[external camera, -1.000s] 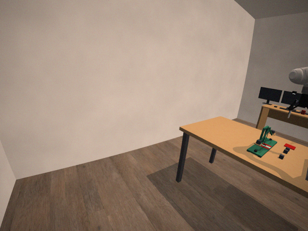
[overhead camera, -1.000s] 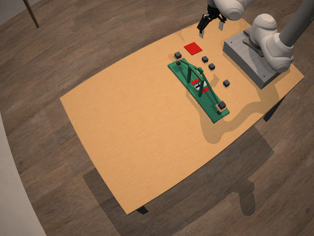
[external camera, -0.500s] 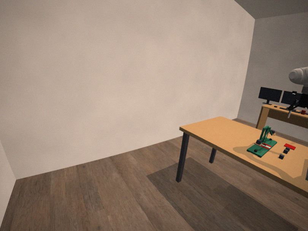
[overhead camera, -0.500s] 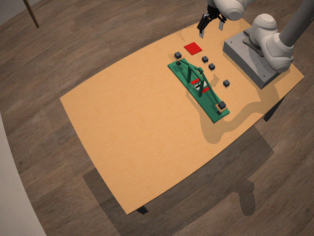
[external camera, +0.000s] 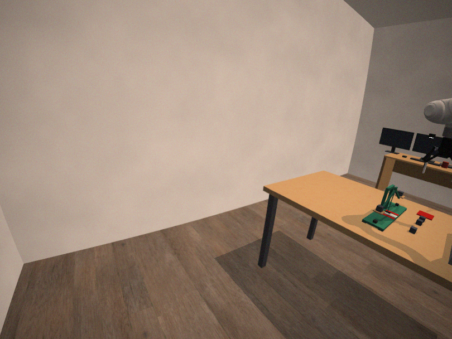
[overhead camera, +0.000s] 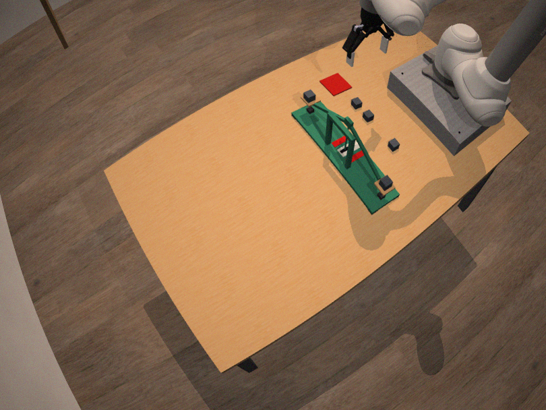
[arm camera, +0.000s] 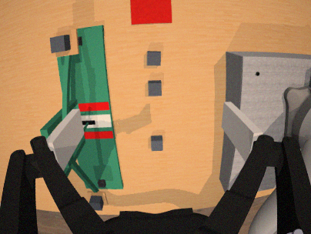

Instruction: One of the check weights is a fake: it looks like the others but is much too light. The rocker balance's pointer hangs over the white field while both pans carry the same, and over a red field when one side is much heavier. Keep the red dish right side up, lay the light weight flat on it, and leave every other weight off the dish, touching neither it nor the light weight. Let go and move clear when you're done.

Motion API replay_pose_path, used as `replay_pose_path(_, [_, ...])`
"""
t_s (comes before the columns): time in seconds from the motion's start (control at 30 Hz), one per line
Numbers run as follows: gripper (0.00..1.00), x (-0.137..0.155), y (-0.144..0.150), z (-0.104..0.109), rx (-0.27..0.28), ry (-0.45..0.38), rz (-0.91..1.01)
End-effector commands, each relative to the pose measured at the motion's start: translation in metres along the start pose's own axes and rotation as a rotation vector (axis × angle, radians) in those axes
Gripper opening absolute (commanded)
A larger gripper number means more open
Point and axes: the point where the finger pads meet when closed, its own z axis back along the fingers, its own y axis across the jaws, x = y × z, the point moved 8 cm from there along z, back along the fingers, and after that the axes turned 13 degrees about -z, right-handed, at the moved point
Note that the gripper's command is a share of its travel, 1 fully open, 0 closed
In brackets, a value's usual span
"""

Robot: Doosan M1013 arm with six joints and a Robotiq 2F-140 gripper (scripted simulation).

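Behind everything, a beige wall (external camera: 182, 109) rises over a brown plank floor (overhead camera: 87, 132) (external camera: 145, 291), and our work sits on a pale wooden table (overhead camera: 220, 220) (external camera: 321, 189) (arm camera: 188, 77). Working outward from the grey base block (overhead camera: 418, 110) (arm camera: 235, 85), we have the pale-tipped black fingers (overhead camera: 350, 60) (external camera: 424, 168) spread wide above the table, holding nothing.

Beyond the block lie three loose dark grey cube weights: a lone one (overhead camera: 393, 144) (external camera: 412, 229) (arm camera: 156, 143), then a middle one (overhead camera: 368, 115) (external camera: 419, 221) (arm camera: 155, 88) near the dish-side one (overhead camera: 356, 103) (external camera: 422, 217) (arm camera: 153, 58). The flat square red dish (overhead camera: 335, 84) (external camera: 425, 214) (arm camera: 151, 11) bears no weight, ready for the light one.

Farther out stands the green rocker balance (overhead camera: 368, 193) (external camera: 381, 223) (arm camera: 98, 58). One dark cube (overhead camera: 309, 96) (external camera: 400, 193) (arm camera: 59, 44) sits on its dish-side pan, another (overhead camera: 385, 182) (external camera: 379, 208) (arm camera: 96, 202) on the opposite pan, presumably for comparison. The black pointer (arm camera: 89, 122) hangs over the white field (arm camera: 101, 121), so we judge both genuine. The light weight is then likely among the loose three; looks alone cannot tell us which. Swapping one onto a pan would test it.
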Motion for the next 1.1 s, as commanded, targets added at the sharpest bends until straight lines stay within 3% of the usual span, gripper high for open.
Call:
replay_pose_path(0.0, [1.00, 0.001, 0.005, 0.000, 0.010, 0.002, 0.001])
replay_pose_path(0.6, [1.00, -0.002, 0.004, 0.000, 0.010, 0.002, 0.001])
replay_pose_path(1.07, [1.00, -0.047, -0.006, 0.000, 0.010, 0.002, 0.001])
